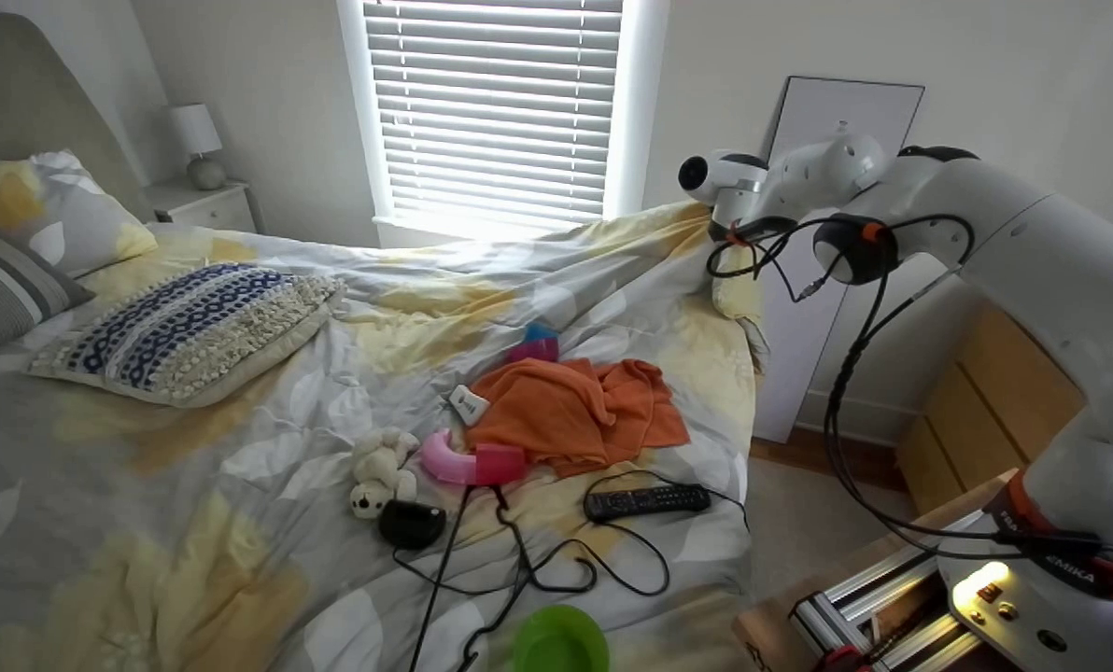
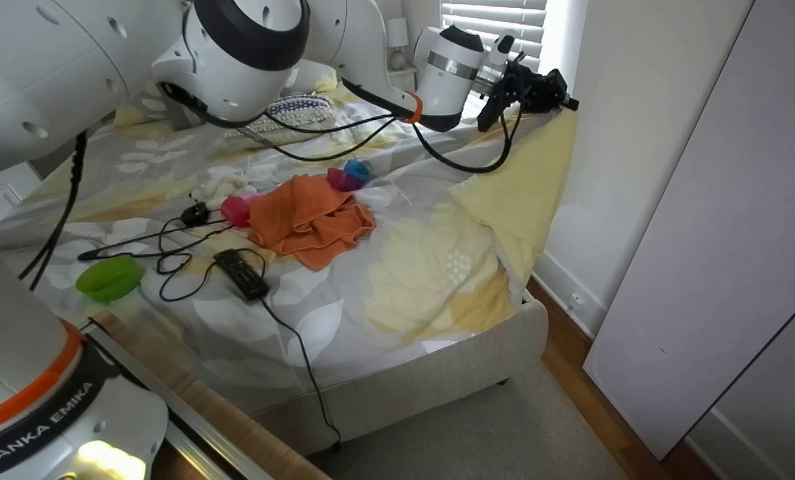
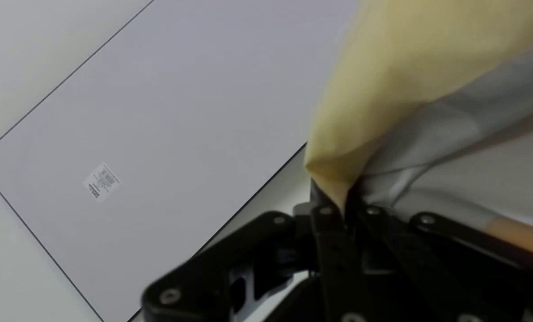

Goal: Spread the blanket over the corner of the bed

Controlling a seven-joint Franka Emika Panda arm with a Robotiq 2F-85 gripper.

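In an exterior view, the grey, white and yellow floral fabric blanket (image 2: 411, 233) is seen laid over the bench (image 2: 437, 377), a pale upholstered bed. At the window-side edge, a yellow part of the blanket is held up by the black 2-fingered tool (image 2: 571, 104), while the bench's corner between that edge and the foot edge is not fully covered. The spreading step is judged to be in hand, with 1 fold raised and not yet laid down. For the next move, the fold should probably be let go right here, at the window-side edge.

In an exterior view, the white jointed robot arm (image 1: 1061, 252) is seen stretched from its base beside the foot edge to the window-side edge, with its wrist above the bench top; the grasp itself is hidden there. The crumpled orange cloth (image 1: 575, 411), lying inward from the corner, might be dragged by a hard pull.

In the wrist view, a narrow yellow fold of the blanket is pinched between the fingertips (image 3: 324, 223).
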